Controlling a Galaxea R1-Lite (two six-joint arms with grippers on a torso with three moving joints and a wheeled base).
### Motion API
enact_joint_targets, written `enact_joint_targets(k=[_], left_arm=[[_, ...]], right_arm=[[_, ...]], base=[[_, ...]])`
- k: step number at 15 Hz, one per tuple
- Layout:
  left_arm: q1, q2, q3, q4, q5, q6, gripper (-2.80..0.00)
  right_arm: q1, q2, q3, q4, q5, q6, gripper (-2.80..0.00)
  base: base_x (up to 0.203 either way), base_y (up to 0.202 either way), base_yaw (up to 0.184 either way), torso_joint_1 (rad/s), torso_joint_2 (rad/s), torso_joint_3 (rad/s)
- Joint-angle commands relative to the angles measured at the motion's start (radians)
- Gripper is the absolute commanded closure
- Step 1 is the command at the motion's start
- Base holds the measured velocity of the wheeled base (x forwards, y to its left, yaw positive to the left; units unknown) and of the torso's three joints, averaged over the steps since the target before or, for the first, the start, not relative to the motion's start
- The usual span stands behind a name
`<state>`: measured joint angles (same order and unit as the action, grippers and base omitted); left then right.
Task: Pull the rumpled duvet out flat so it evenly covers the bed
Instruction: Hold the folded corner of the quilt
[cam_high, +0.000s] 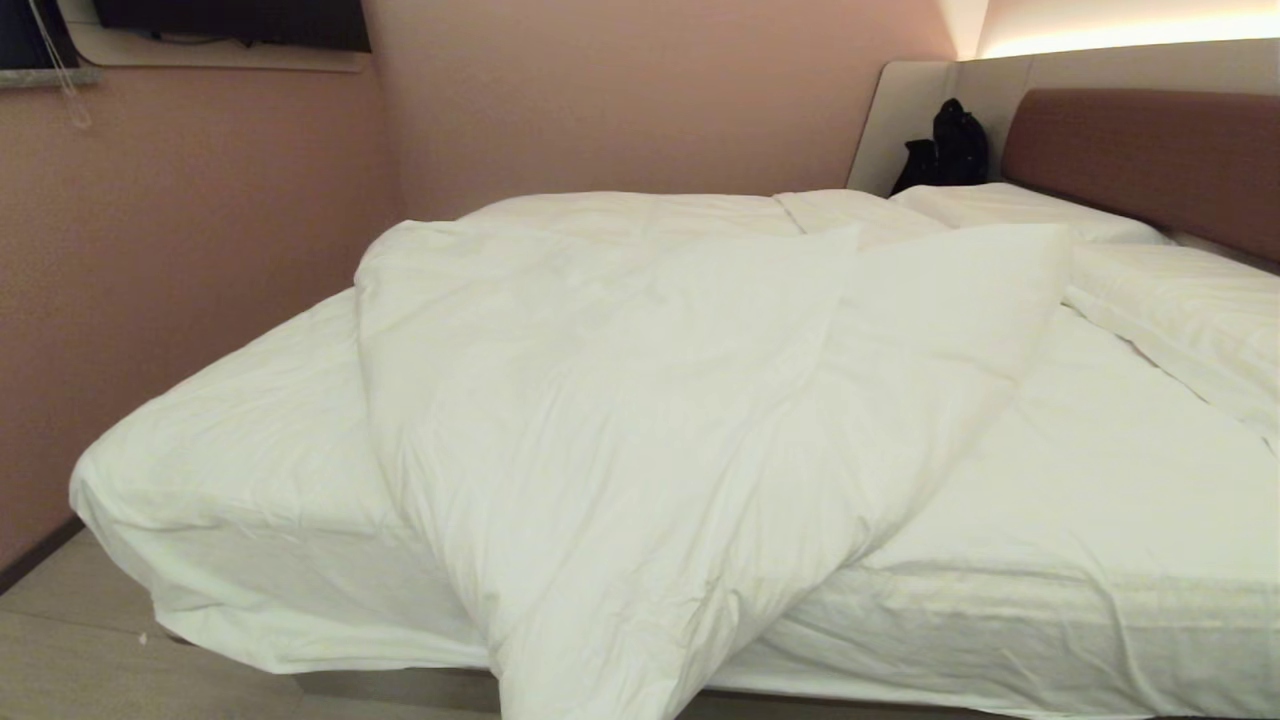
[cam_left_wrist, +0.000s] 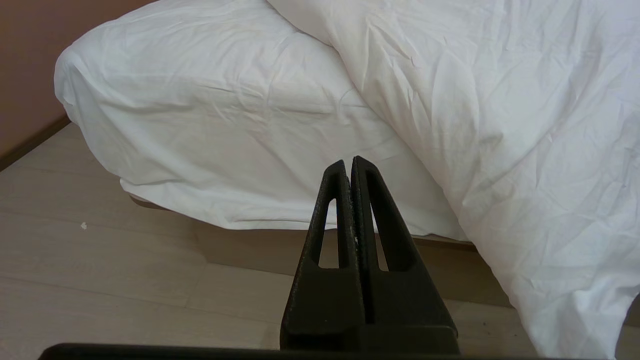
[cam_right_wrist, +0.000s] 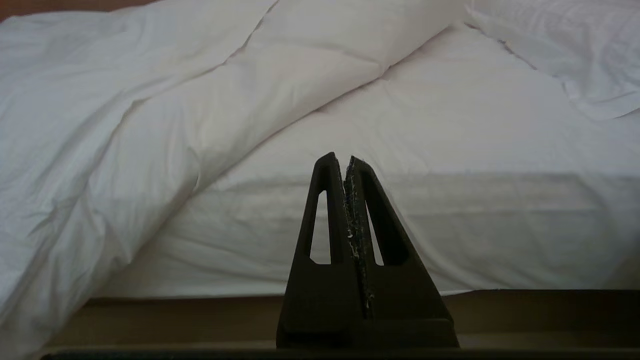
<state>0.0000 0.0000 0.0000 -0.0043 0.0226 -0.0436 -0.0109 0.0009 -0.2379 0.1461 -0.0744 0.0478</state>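
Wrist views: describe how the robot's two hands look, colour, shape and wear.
Both are matte black. The left hand has two tapering wedge fingers, each with a long slot cut through it. The right hand has the same build, with whitish specks along its inner edges.

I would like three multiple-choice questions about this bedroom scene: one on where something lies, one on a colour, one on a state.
1. Where does the duvet lie?
A. bunched across the middle of the bed, one end spilling over the near edge
B. spread flat over everything
C. on the floor only

2. What colour is the headboard?
A. blue
B. reddish-brown
C. green

3. How do the left gripper and the right gripper stand?
A. both shut, empty
B. both open
C. one shut on the duvet

Answers: 1 A, bare sheet shows on both sides of it; 2 B, seen in the head view; 3 A, the fingers meet, short of the bed.
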Motion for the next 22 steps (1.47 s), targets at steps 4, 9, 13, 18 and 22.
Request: enact_joint_targets(k=[4, 9, 13, 18, 22], left_arm=[[0.0, 0.0, 0.0, 0.0, 0.0, -0.001, 0.0], [0.0, 0.0, 0.0, 0.0, 0.0, -0.001, 0.0], [0.0, 0.0, 0.0, 0.0, 0.0, -0.001, 0.0], [0.0, 0.0, 0.0, 0.002, 0.0, 0.003, 0.0], [0.0, 0.0, 0.0, 0.0, 0.0, -0.001, 0.0]], right_arm=[[0.0, -0.001, 0.172, -0.148, 0.028, -0.057, 0.0], [0.0, -0.001, 0.21, -0.149, 0.051, -0.056, 0.0], [0.0, -0.001, 0.238, -0.152, 0.065, -0.054, 0.0], [0.0, -0.001, 0.238, -0.154, 0.067, -0.043, 0.0], [0.0, -0.001, 0.238, -0.154, 0.067, -0.043, 0.0]], base=[[0.0, 0.0, 0.0, 0.0, 0.0, 0.0], [0.0, 0.0, 0.0, 0.0, 0.0, 0.0], [0.0, 0.0, 0.0, 0.0, 0.0, 0.0], [0.0, 0.0, 0.0, 0.0, 0.0, 0.0], [0.0, 0.0, 0.0, 0.0, 0.0, 0.0]])
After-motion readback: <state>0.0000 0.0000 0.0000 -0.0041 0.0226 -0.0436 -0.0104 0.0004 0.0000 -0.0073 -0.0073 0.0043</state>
